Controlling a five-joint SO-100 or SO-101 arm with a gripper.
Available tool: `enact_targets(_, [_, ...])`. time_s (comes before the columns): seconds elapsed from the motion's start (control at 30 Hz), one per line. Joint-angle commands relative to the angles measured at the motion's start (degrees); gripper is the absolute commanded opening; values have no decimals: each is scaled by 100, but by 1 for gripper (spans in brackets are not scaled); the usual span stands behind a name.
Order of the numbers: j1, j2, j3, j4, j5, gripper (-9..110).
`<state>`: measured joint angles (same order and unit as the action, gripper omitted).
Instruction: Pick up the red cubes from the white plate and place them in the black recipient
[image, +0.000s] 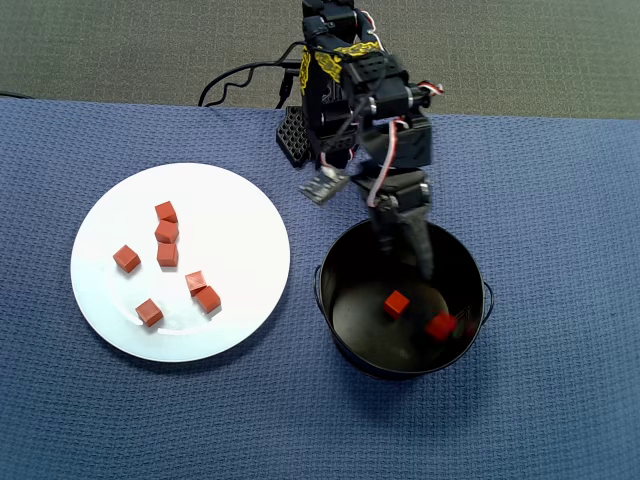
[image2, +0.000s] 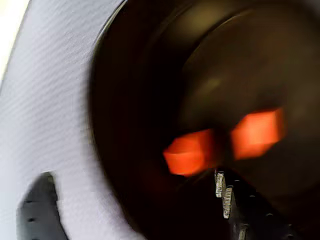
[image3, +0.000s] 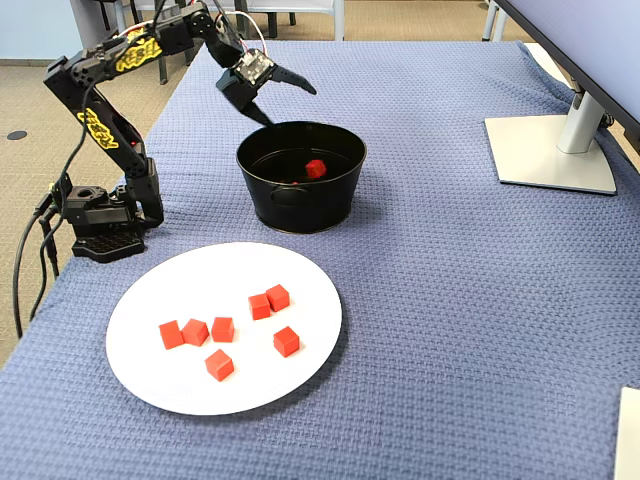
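Several red cubes lie on the white plate at the left of the overhead view, among them one at the top and one low down; the fixed view shows them on the plate too. Two more red cubes rest inside the black recipient. My gripper hangs open and empty over the recipient's far rim. In the blurred wrist view both cubes lie ahead of the spread fingers, inside the recipient.
A blue woven cloth covers the table. The arm's base stands at the left of the fixed view, beside the plate and recipient. A monitor stand sits at the far right.
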<state>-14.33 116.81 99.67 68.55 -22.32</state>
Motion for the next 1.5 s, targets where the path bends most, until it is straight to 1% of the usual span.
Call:
enact_targets(0.0, [1424,378,-308,712,-1187,30])
enact_targets(0.1, [2672,255,-193,967,-2083,28])
enact_targets(0.2, [3744,-62,141,448,-2487,26])
enact_targets(0.37, [4676,-765,659,-325,-2874,25])
enact_targets(0.57, [5186,-1345,1134,-668,-3832,27])
enact_targets(0.77, [5546,-1406,1503,-650,-3964,24])
enact_targets(0.87, [5766,-1389,1688,-835,-3806,22])
enact_targets(1.0, [5959,-1441,1942,-1397,-3445,19])
enact_targets(1.13, [6117,-1529,2057,-1538,-3226,16])
enact_targets(1.23, [6196,-1608,2162,-1696,-3243,15])
enact_targets(1.47, [6126,-1626,2408,-1934,-3006,17])
